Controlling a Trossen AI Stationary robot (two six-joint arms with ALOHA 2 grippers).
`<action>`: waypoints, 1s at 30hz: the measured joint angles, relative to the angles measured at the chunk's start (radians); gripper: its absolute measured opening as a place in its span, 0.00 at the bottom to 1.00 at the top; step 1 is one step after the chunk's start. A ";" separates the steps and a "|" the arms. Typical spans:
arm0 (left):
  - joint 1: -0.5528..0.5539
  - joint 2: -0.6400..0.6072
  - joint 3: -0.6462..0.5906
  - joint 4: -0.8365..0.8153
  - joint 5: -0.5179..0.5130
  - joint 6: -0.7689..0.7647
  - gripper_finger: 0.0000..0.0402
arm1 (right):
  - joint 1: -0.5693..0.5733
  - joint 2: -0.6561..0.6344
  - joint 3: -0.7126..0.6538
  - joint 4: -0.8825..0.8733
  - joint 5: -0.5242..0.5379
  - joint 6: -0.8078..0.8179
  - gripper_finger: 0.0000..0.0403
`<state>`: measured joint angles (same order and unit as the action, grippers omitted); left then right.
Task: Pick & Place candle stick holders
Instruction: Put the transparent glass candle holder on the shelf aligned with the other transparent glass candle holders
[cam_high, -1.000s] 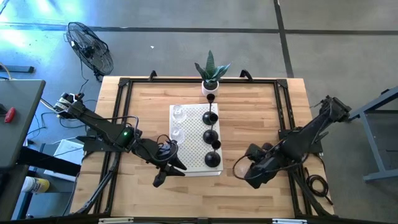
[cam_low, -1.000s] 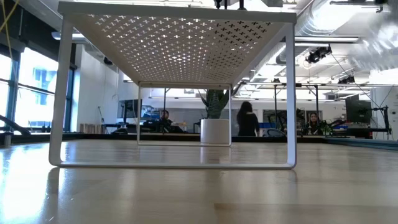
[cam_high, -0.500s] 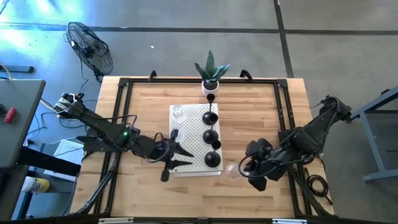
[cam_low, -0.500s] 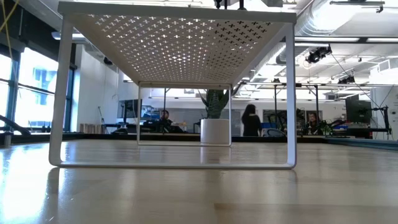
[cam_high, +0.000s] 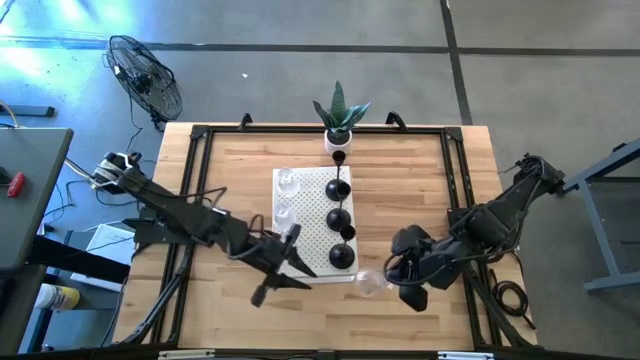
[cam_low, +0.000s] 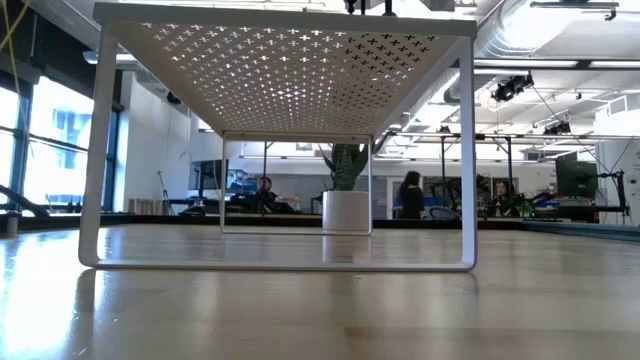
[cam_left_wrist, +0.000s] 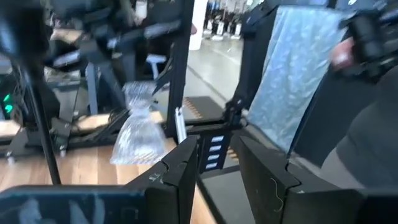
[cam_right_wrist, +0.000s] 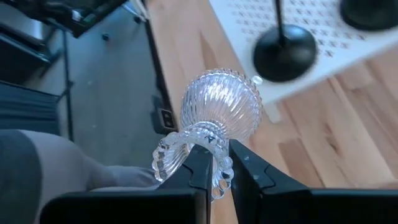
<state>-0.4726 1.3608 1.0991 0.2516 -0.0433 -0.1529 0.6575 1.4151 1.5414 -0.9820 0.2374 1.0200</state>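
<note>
Glass holder (cam_right_wrist: 219, 112) | pinched in right end effector (cam_right_wrist: 217, 165) | off rack (cam_high: 312, 225)

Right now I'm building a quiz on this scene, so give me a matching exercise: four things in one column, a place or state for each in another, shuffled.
Things:
1. right gripper
2. left gripper
3. white pot with plant
4. tallest black holder

Places or states:
A. at the table's far edge
B. at the white rack's near-left corner
C. on the rack's far end
D. shut on a clear glass holder

Pairs: 1-D, 2-B, 3-A, 4-C
</note>
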 joint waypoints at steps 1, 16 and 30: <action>0.005 0.015 0.003 -0.001 -0.005 0.000 0.29 | -0.002 0.000 0.000 0.017 -0.005 -0.008 0.06; 0.008 0.070 0.019 0.022 0.029 -0.076 0.29 | -0.048 0.100 0.000 0.189 -0.152 -0.124 0.06; 0.007 0.090 0.018 0.030 0.155 -0.200 0.29 | -0.089 0.152 0.000 0.419 -0.244 -0.213 0.06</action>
<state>-0.4656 1.4511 1.1176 0.2814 0.1122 -0.3531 0.5686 1.5673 1.5414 -0.5628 -0.0066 0.8067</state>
